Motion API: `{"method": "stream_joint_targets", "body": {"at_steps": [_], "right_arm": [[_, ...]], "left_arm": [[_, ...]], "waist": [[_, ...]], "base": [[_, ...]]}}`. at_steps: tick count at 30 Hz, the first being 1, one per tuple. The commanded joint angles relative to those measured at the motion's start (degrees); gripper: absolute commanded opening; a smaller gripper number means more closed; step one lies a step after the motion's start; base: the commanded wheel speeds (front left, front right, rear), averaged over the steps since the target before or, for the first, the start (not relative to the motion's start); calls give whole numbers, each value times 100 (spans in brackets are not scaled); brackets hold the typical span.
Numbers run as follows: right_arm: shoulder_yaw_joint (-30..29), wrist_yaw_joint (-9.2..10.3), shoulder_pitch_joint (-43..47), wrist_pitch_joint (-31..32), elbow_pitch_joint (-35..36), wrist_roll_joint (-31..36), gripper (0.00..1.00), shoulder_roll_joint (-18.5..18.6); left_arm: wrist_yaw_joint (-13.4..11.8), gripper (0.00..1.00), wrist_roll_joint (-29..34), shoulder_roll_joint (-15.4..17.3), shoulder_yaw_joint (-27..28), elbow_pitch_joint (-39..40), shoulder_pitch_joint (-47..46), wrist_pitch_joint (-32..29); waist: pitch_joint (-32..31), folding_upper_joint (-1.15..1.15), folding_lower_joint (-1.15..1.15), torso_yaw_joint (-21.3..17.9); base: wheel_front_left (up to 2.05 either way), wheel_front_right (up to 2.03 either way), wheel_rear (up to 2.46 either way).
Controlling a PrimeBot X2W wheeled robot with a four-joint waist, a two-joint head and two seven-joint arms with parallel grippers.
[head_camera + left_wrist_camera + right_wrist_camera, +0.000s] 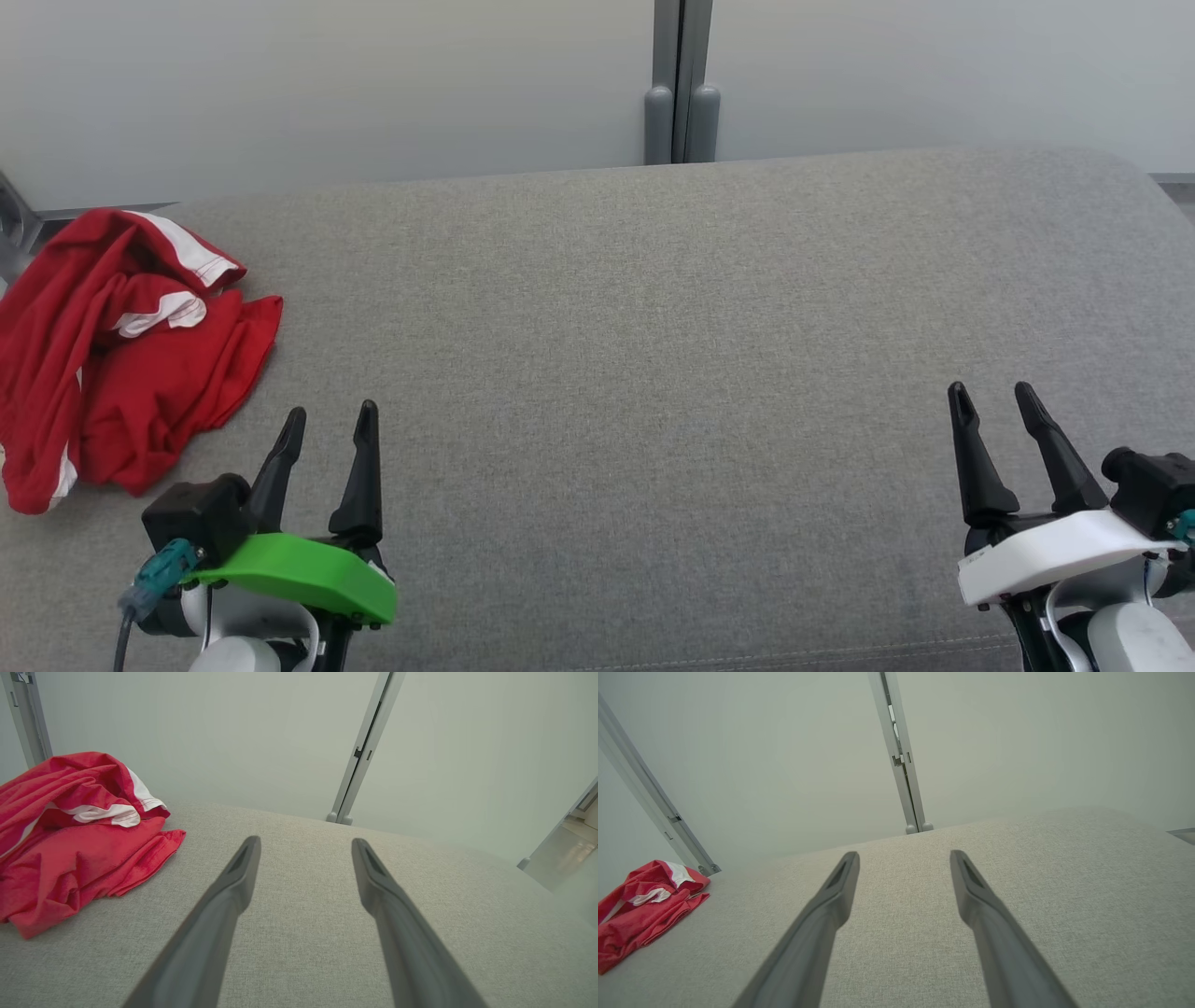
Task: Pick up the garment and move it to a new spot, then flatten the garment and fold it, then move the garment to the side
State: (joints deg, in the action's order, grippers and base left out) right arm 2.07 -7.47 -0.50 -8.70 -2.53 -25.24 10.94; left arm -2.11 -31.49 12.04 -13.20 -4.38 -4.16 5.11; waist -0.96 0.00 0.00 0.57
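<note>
While the left gripper [331, 411] and right gripper [991, 390] stand spread wide and empty, the crumpled red-and-white garment [121, 364] lies on grey upholstery [653, 327] just left of the left gripper, well apart from the right.

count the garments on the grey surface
1: a crumpled red garment at the far left of the grey surface, ahead and left of the left pincer. Another could hide within the heap.
</note>
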Motion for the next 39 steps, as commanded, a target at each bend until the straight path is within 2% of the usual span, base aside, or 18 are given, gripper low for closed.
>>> {"method": "stream_joint_targets", "body": {"at_steps": [1, 26, 39], "right_arm": [[-44, -3, -126, -58, -5, 211, 100, -11], [-84, -3, -384, -294, -701, 1300, 100, -221], [-180, -3, -403, -313, -871, 1620, 100, -385]], "left_arm": [[-35, 100, 151, 62, -17, -5, -167, 9], [-276, 100, 883, 61, -88, -438, -207, 32], [-349, 100, 1004, -18, -49, -612, -286, 54]], "waist": [[-1, 0, 0, -2], [-24, 0, 0, -12], [-27, 0, 0, -11]], "base": [[0, 0, 0], [0, 0, 0], [0, 0, 0]]}}
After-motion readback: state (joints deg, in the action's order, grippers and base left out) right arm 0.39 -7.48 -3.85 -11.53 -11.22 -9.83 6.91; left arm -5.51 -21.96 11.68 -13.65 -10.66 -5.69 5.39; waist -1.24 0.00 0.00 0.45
